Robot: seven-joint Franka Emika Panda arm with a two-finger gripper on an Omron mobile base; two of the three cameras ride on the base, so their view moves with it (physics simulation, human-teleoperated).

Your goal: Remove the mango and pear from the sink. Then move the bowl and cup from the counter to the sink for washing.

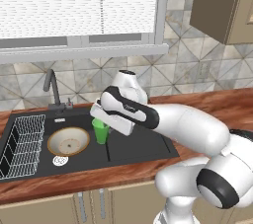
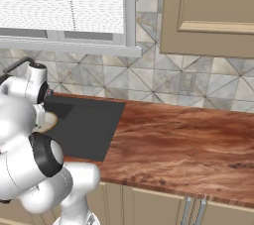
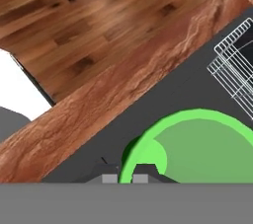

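- Fingers [image 3: 126, 172] nipped tight on rim of green cup [image 1: 101, 130]; in hand view one tip each side of the near wall, cup mouth seen from above.
- Cup upright, hanging over the black sink [image 1: 143, 146], approx. at divider betw. basin and drainboard; can't tell if base touches sink floor.
- Tan bowl [image 1: 68, 140] w/ speckled inside already down in basin, just left of cup, upright, apart from it.
- Round drain [image 1: 60, 160] in front of bowl, near front wall of basin.
- White wire rack [image 1: 22, 144] at left end of basin; in hand view its corner shows at upper right [image 3: 234, 65].
- Dark faucet [image 1: 53, 90] at back rim of sink, behind bowl, spout arching left.
- Reddish-brown wood-grain tabletop [image 2: 188, 144] runs right of sink along tiled wall; front strip also runs along sink's near edge.
- In right base view, drainboard corner [image 2: 87, 125] dark and flat beside the arm; bit of bowl edge peeks past arm [image 2: 47, 120].
- Window w/ blinds [image 1: 74, 6] above sink; wall cabinet [image 2: 208, 11] to the right, above tabletop.
- Wood floor [image 3: 84, 25] seen beyond tabletop front edge in hand view.
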